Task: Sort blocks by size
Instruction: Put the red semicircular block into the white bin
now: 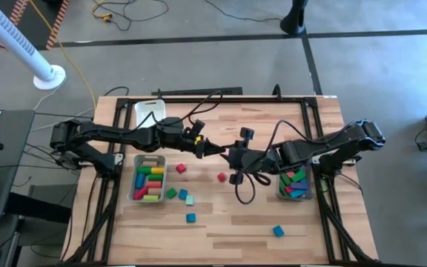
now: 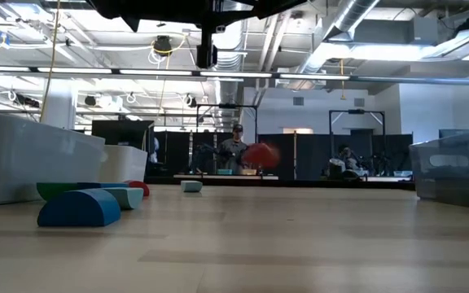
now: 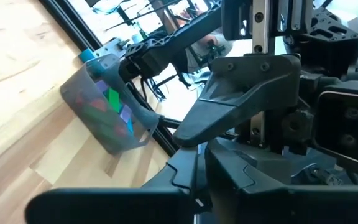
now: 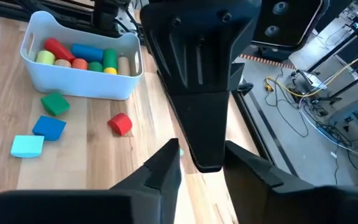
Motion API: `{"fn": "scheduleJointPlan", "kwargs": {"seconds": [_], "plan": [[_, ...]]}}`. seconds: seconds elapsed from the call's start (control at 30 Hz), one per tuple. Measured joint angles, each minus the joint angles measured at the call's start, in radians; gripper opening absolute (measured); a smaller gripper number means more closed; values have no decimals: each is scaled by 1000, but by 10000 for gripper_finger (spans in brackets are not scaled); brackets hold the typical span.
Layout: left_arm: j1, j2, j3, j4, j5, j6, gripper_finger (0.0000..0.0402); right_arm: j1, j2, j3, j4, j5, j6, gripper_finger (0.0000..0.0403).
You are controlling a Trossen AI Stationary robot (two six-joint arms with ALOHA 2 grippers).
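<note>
Blocks (image 1: 149,182) fill left bin (image 1: 133,194), more in right bin (image 1: 306,194); loose ones strewn mid-table — red block (image 1: 222,176) just beside right gripper (image 1: 234,167). Low view alone shows red block (image 2: 260,155) blurred above tabletop. Right wrist view: own fingers part-open around left gripper's (image 1: 221,150) shut tip, holding no block. Table's (image 1: 228,230) near half mostly bare.

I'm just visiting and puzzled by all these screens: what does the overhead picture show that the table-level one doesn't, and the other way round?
Only the overhead view shows both arms whole, meeting mid-table, and the blocks inside the left bin and the right bin. Only the table-level view shows the room behind, with a person. Both show loose blocks on the table, including a red one.
</note>
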Motion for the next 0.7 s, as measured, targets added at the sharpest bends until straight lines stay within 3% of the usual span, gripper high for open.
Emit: {"fn": "scheduleJointPlan", "kwargs": {"seconds": [0.17, 0.33, 0.57, 0.7], "plan": [[1, 0, 0, -9, 1, 0, 41, -7, 0, 0, -5, 0, 1, 116], [1, 0, 1, -95, 29, 35, 53, 5, 0, 0, -72, -2, 87, 113], [-8, 0, 1, -322, 111, 147, 87, 93, 0, 0, -347, -147, 346, 140], [-14, 0, 1, -451, 69, 222, 109, 178, -1, -19, -392, -158, 437, 166]]}}
